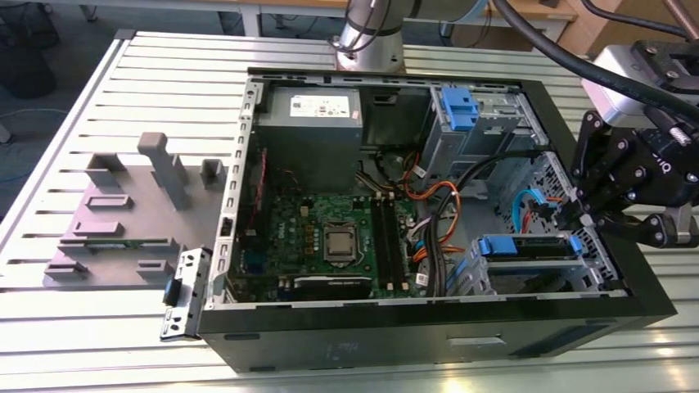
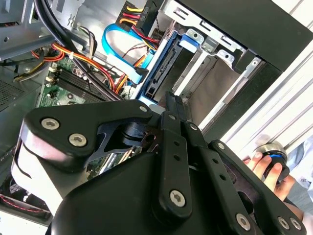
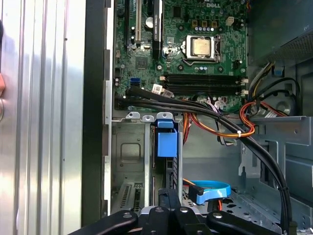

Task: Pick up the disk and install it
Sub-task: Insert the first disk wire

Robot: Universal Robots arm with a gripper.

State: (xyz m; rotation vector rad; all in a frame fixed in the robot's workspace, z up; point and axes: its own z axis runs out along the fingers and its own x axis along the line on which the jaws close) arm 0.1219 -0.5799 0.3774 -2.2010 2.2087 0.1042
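The disk (image 1: pixel 526 248) sits edge-up in the drive cage (image 1: pixel 546 278) at the lower right of the exterior view, its long axis running across the frame. The claw (image 1: pixel 574 219) hangs just above its right end, and its jaws are shut.
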